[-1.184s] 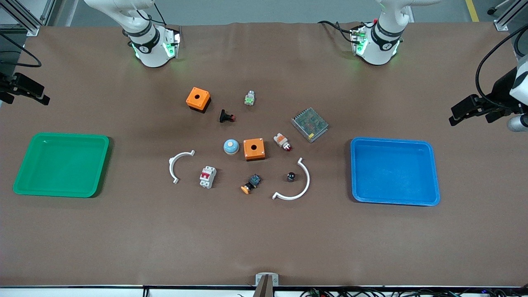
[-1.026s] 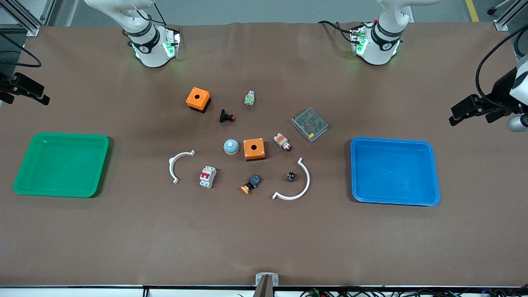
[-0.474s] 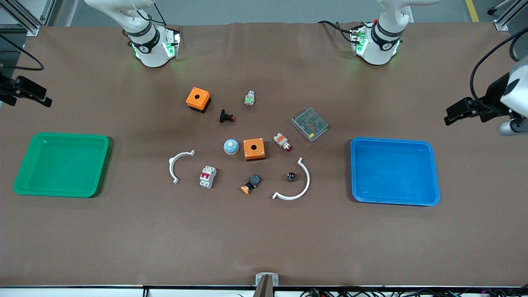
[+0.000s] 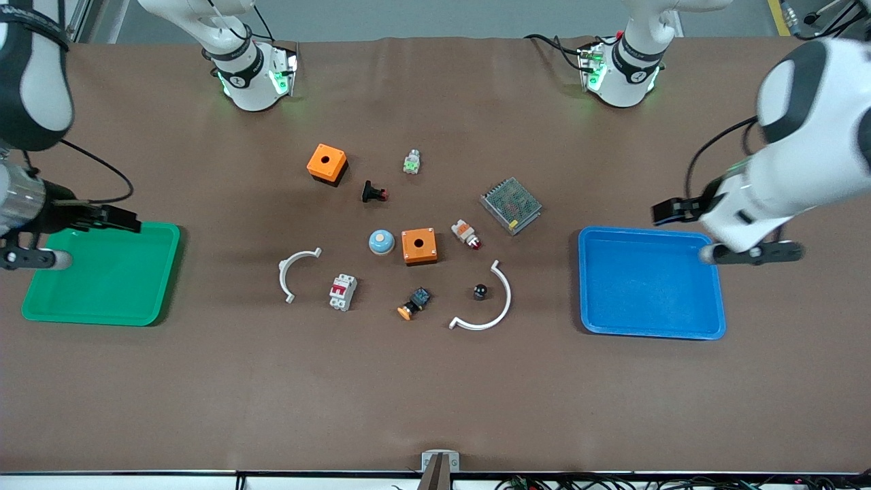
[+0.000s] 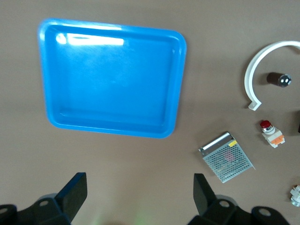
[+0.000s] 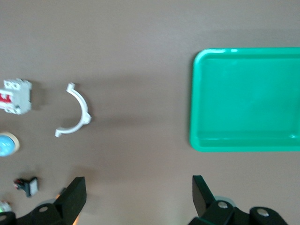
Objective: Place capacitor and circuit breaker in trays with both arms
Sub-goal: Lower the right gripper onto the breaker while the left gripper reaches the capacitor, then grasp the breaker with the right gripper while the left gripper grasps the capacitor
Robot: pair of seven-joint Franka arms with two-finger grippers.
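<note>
The front view looks down from high up across the worktop (image 4: 435, 395) and faces both robot bases. The left wrist view looks straight down from well above onto the blue tray (image 5: 112, 77); the front view shares this tray (image 4: 650, 282). The right wrist view looks down in the same way onto the green tray (image 6: 248, 101), also shared with the front view (image 4: 102, 272).

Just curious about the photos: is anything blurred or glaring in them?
Front view: the left arm is smeared by motion. Left wrist view: a white glare streak on the blue tray. Right wrist view: soft overall, the circuit breaker fuzzy.
</note>
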